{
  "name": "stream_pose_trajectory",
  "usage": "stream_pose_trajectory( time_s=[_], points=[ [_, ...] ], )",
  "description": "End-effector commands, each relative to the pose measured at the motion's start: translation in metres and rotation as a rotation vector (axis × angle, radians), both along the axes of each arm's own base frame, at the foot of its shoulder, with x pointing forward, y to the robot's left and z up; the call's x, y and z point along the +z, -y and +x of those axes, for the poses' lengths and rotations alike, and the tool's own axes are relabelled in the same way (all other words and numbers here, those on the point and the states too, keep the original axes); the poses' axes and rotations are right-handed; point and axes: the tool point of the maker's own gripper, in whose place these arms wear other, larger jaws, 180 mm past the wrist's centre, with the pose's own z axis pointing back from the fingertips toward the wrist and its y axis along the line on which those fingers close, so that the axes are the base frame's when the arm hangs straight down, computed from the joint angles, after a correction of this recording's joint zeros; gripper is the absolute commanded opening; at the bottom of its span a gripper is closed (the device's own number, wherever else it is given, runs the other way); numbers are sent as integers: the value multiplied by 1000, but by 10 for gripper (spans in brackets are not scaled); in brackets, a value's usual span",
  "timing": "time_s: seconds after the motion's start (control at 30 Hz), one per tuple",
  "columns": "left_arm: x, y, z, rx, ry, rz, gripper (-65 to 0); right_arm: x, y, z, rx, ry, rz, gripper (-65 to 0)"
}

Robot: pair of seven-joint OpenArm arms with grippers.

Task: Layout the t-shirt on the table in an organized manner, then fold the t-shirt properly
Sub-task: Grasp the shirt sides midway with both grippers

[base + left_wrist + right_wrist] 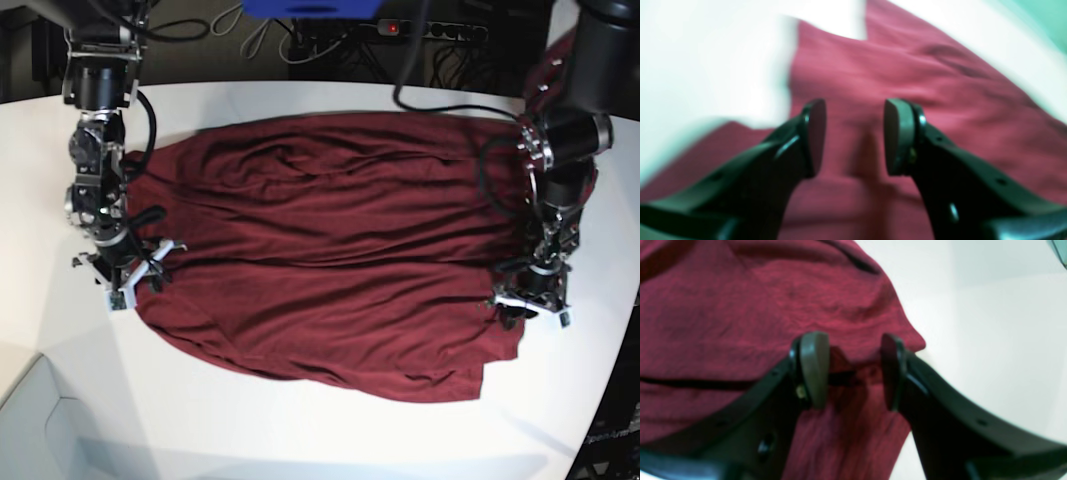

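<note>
The shirt [330, 250] lies spread across the middle of the white desk [300, 440], wrinkled and not yet folded. The left gripper [853, 136] and the right gripper [853, 370] hang over its opposite side edges, jaws open and empty, probably placed to pinch both sides together. No label or writing shows.

Matt maroon cloth t-shirt [330, 250] on smooth white table [300, 430]
</note>
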Motion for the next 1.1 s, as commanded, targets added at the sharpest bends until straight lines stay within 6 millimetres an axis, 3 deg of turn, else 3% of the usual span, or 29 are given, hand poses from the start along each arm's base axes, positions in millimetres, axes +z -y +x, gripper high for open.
stream_pose_trajectory(
  time_s=[0.0,0.07,0.4,0.63,0.73,0.87,0.97,1.07],
  points=[
    [28,-22,13,31,66,61,-371,14,11,4,-8,47,-13,-392],
    [21,-33,5,37,40,127,-371,6,12,-3,-8,31,-14,-392],
    [24,-34,6,21,46,152,-372,-16,25,-30,-15,-35,-40,-392],
    [69,-28,30,-5,165,190,-374,-12,40,-33,-18,-38,-74,-392],
    [75,-16,37,-36,146,174,-374,2,38,-26,-10,4,-82,-392],
    [67,19,41,-83,119,109,-374,31,29,-22,16,83,-102,-392],
    [58,47,42,-116,107,72,-374,49,13,-24,41,137,-98,-392],
    [38,60,35,-152,52,73,-374,57,1,-29,51,163,-86,-392]
  ],
)
